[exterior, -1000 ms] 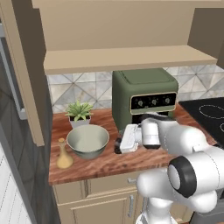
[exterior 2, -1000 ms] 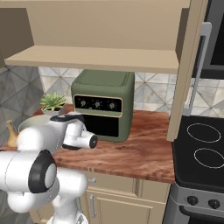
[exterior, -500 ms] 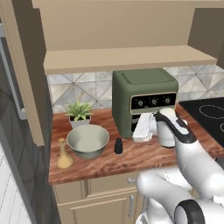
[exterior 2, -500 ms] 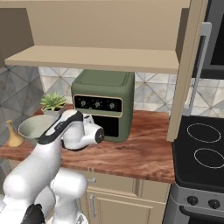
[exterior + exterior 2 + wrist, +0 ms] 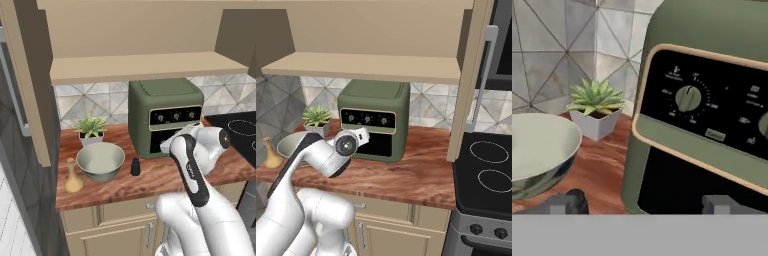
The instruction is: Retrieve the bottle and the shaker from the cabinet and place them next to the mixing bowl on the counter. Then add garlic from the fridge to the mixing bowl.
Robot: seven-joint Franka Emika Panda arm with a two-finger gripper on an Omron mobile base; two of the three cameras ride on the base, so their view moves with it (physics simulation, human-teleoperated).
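Note:
The mixing bowl (image 5: 100, 160) stands on the wooden counter (image 5: 150, 182), and its rim shows at the left of the hand view (image 5: 539, 147). The tan bottle (image 5: 73, 177) stands just left of the bowl, seen also at the far left of the right base view (image 5: 271, 156). The small dark shaker (image 5: 135, 167) stands just right of the bowl. My gripper (image 5: 169, 145) (image 5: 363, 134) (image 5: 642, 204) hangs open and empty in front of the green air fryer (image 5: 165, 117), right of the shaker. The garlic is out of view.
A potted plant (image 5: 90, 130) sits behind the bowl against the tiled wall. The open cabinet's shelf (image 5: 140, 67) hangs above, its door (image 5: 30, 75) swung out at the left. A black stove (image 5: 491, 160) adjoins the counter on the right. The dark fridge (image 5: 12, 165) stands at the left.
My hand has drawn back from the shaker beside the bowl and swung right to the air fryer's front. The shaker stays standing on the counter, and the jaws have widened slightly.

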